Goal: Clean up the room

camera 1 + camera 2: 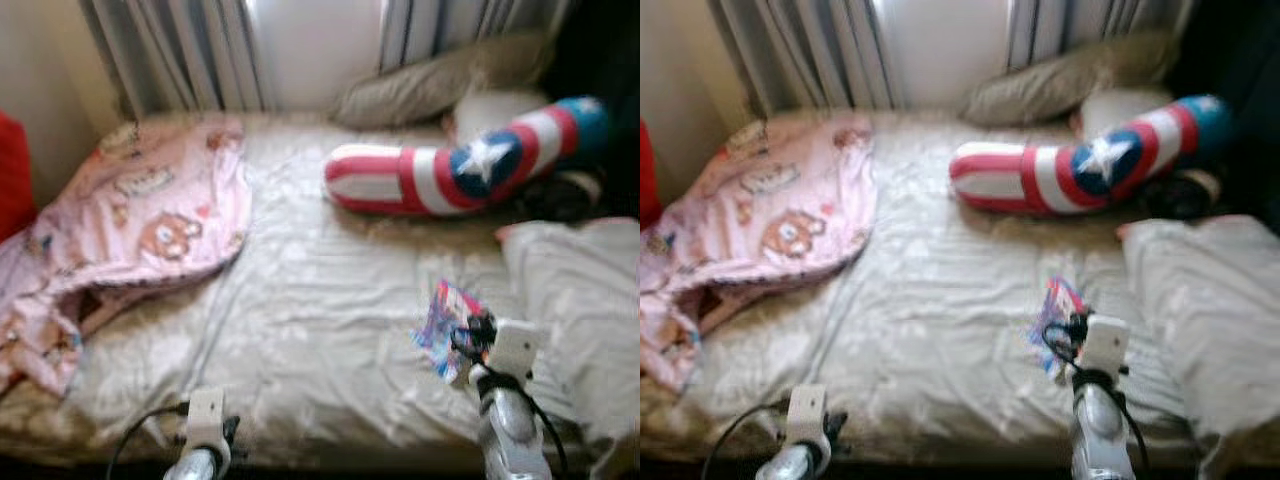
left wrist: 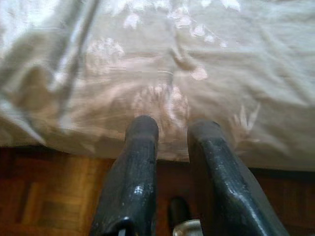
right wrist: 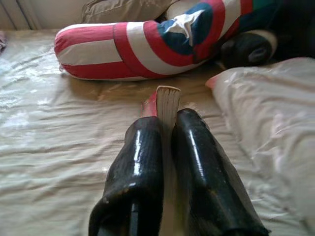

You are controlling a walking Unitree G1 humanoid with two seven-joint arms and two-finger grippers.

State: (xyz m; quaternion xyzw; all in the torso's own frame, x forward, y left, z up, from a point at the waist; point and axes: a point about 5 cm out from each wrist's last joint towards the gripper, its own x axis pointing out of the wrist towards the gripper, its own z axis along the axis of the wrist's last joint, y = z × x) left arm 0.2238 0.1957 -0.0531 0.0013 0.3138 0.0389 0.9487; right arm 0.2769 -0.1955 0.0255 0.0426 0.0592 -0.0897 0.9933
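Low at the near edge of the bed (image 1: 300, 330), the left gripper (image 2: 172, 129) hangs with its fingers slightly spread and nothing between them, above the wooden floor (image 2: 44, 196). Further right, the right gripper (image 3: 166, 123) pinches a thin colourful book (image 1: 447, 322) by its edge, raised over the cream sheet. Beyond it lies a long red, white and blue star cushion (image 1: 460, 165). On the far left, a pink blanket (image 1: 130, 230) sits crumpled; a white pillow (image 1: 575, 300) lies right.
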